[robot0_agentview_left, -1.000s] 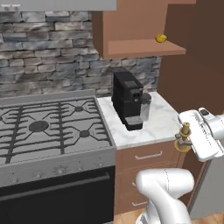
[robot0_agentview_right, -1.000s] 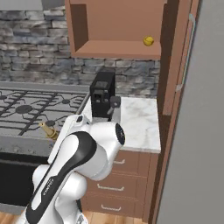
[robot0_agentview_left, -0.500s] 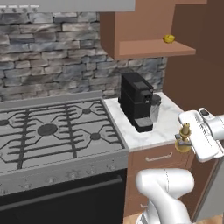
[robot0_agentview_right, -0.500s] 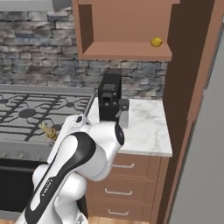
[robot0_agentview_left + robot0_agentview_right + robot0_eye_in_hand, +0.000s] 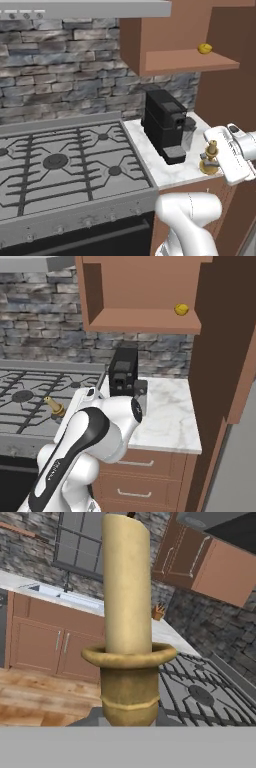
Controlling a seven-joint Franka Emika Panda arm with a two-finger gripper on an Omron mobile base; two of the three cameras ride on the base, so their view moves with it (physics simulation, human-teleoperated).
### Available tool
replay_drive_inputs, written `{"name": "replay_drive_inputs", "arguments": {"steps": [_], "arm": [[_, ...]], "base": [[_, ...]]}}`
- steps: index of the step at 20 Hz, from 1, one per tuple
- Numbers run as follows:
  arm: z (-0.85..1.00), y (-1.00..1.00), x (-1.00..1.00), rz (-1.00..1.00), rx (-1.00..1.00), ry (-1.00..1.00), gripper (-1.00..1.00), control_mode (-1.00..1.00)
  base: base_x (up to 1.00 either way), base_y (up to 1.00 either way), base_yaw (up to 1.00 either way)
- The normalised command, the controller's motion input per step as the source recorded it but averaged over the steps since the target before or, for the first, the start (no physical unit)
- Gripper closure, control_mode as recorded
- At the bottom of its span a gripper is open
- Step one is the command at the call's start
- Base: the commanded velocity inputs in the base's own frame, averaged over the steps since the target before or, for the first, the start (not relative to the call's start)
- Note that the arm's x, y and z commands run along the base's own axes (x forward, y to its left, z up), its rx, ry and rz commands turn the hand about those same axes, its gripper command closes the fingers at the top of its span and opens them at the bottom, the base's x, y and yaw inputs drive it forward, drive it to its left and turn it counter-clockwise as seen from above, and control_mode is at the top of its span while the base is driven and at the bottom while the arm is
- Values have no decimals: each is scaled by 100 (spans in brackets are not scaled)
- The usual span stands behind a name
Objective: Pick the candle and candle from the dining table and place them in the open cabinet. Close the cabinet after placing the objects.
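My gripper (image 5: 216, 164) is shut on the brass candlestick (image 5: 209, 165) of a yellow candle (image 5: 127, 587), held at counter height right of the stove. The candlestick (image 5: 53, 405) pokes out to the left of my arm in the right base view, and its brass cup (image 5: 129, 682) rises close up in the hand view. A second small yellow candle (image 5: 204, 48) sits on the shelf of the open brown cabinet (image 5: 185, 61), seen at the shelf's right end (image 5: 181, 309). The dining table is out of view.
A black coffee machine (image 5: 164, 125) stands on the marble counter (image 5: 167, 411) under the cabinet (image 5: 145, 320). A gas stove (image 5: 60, 165) lies to the left. A tall brown panel (image 5: 225, 341) rises right of the cabinet. Brown drawers (image 5: 135, 476) sit below the counter.
The whole picture has shifted as the base drove: cabinet and coffee machine now look nearer. The arm holds the candle in the same pose, still shut on it.
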Motion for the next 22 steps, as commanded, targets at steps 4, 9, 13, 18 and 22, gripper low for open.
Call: {"name": "replay_drive_inputs", "arguments": {"steps": [4, 9, 13, 18, 22], "arm": [[0, 0, 0, 0, 0, 0, 100, 100], [0, 0, 0, 0, 0, 0, 100, 100], [0, 0, 0, 0, 0, 0, 100, 100], [0, 0, 0, 0, 0, 0, 100, 100], [0, 0, 0, 0, 0, 0, 100, 100]], "base": [[46, 6, 2], [34, 1, 4], [36, 0, 2], [36, 0, 2], [34, 0, 3]]}}
